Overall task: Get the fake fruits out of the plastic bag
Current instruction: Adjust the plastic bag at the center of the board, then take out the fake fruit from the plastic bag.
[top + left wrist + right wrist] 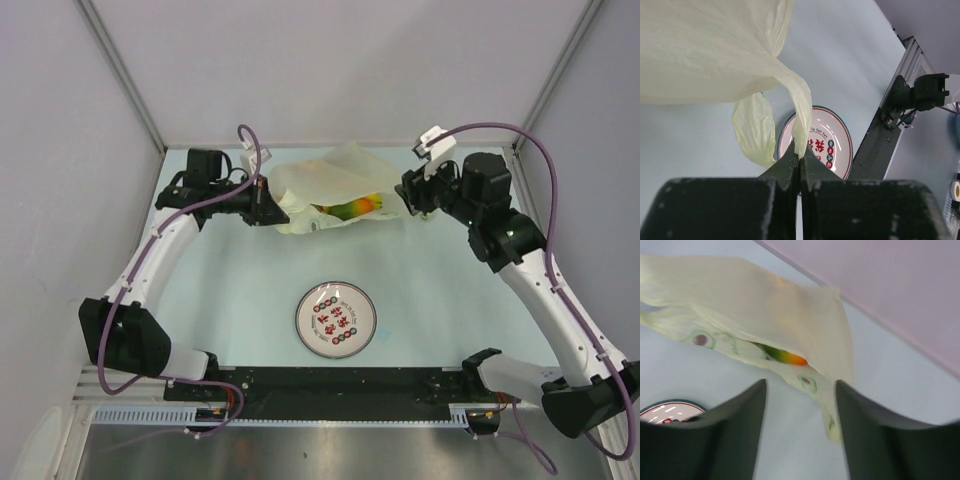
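Observation:
The pale yellowish plastic bag lies at the far middle of the table, its left side lifted. My left gripper is shut on a handle of the bag and holds it up. A green-red-orange mango shows in the bag's mouth; it also shows in the right wrist view. My right gripper is open and empty at the bag's right end, and the bag's hanging corner is beyond its fingers. The other fruits are hidden.
A round white plate with red marks sits in the near middle of the table; it also shows in the left wrist view. Grey walls stand close behind the bag. A black rail runs along the near edge.

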